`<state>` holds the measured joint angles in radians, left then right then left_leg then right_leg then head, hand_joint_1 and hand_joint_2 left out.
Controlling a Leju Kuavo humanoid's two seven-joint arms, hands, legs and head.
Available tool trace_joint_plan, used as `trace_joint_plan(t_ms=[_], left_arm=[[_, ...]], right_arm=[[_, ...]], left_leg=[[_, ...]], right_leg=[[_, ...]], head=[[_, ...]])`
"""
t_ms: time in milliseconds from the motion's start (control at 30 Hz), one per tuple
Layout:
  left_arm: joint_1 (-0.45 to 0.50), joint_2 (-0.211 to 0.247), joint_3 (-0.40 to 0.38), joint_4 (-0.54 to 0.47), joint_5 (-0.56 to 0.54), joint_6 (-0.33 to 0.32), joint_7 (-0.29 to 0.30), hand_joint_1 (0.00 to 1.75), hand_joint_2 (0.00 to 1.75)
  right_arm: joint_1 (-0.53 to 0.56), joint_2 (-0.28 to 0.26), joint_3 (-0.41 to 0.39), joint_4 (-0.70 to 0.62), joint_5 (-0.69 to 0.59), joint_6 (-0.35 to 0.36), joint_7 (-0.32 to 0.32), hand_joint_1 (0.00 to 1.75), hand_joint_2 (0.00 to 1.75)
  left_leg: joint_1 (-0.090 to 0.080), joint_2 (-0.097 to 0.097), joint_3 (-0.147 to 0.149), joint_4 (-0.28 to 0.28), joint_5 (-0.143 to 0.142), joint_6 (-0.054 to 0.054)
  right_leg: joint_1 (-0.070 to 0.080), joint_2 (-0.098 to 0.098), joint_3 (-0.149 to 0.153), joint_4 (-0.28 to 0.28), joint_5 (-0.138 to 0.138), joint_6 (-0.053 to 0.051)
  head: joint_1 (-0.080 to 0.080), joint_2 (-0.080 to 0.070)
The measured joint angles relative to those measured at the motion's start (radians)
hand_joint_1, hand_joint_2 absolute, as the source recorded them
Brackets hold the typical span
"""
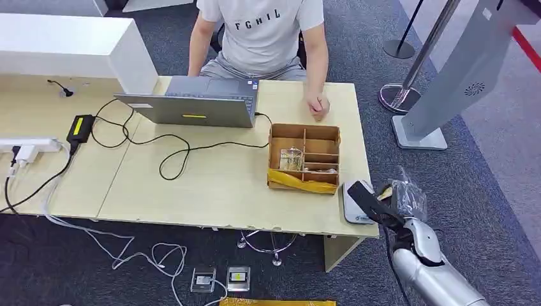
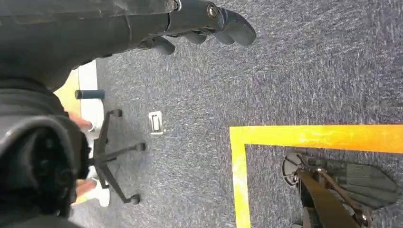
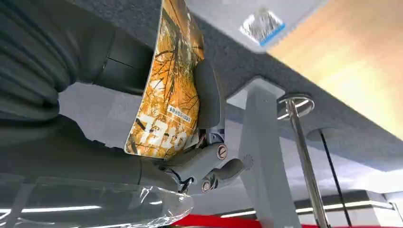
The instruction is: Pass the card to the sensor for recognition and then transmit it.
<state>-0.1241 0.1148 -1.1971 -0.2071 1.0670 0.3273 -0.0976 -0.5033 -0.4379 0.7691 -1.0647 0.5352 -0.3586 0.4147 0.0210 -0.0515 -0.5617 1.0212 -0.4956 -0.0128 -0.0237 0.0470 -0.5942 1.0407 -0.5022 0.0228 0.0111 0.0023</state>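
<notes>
My right hand (image 1: 390, 209) hovers off the table's front right corner and grips an orange card (image 3: 166, 95) printed with bare trees. The thumb (image 3: 207, 95) presses on the card's face. In the head view a dark finger (image 1: 365, 199) reaches over the grey sensor (image 1: 355, 205), a flat pad on the table corner. The sensor (image 3: 247, 21) and its square sticker lie close beyond the card's edge. Crinkled clear plastic (image 1: 408, 194) sits on the back of the hand. My left hand (image 2: 199, 21) hangs over the carpet, holding nothing, fingers loosely extended.
A compartmented cardboard box (image 1: 304, 158) stands just beyond the sensor. A grey laptop (image 1: 198, 102), a black cable and a power strip (image 1: 25, 145) lie further left. A seated person rests a hand (image 1: 317, 105) on the table's far edge. A grey kiosk stand (image 1: 446, 83) rises at right.
</notes>
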Motion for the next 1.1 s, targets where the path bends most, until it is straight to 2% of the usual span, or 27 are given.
trace_joint_plan(t_ms=[267,467,867,967,1100], left_arm=[[0.0,0.0,-0.015,-0.003,-0.001,-0.001,0.03,0.0,0.0],[0.0,0.0,-0.018,-0.004,0.0,-0.001,0.033,0.0,0.0],[0.0,-0.001,-0.018,-0.006,0.01,0.0,0.041,0.0,0.0],[0.001,-0.001,-0.018,-0.006,0.013,0.0,0.049,0.0,0.0],[0.001,-0.001,-0.018,-0.006,0.016,-0.001,0.05,0.0,0.0]], right_arm=[[0.014,0.029,0.008,0.043,0.012,-0.002,0.001,1.75,1.75],[0.015,0.06,0.024,0.072,0.017,0.001,-0.007,1.75,1.75],[-0.002,0.085,0.034,0.11,0.029,-0.005,-0.026,1.75,1.75],[-0.019,0.084,0.033,0.111,0.055,0.0,-0.001,1.75,1.75],[-0.067,0.052,0.021,0.068,0.129,0.018,0.075,1.75,1.75]], left_leg=[[0.0,0.001,0.001,0.0,0.0,0.0],[0.0,0.001,0.001,0.0,0.0,0.0],[0.0,0.001,0.001,0.0,0.0,0.0],[0.0,0.002,0.001,0.0,0.0,0.0],[0.0,0.002,0.001,0.0,0.0,0.0]], right_leg=[[0.0,0.001,0.0,0.0,0.0,0.0],[0.0,0.001,0.0,0.0,0.0,0.0],[0.0,0.001,0.0,0.0,0.0,0.0],[0.0,0.002,0.0,0.0,0.001,-0.001],[0.0,0.002,0.0,0.0,0.001,-0.001]], head=[[0.0,0.0],[0.0,0.0],[0.0,0.0],[0.0,0.0],[0.0,0.0]])
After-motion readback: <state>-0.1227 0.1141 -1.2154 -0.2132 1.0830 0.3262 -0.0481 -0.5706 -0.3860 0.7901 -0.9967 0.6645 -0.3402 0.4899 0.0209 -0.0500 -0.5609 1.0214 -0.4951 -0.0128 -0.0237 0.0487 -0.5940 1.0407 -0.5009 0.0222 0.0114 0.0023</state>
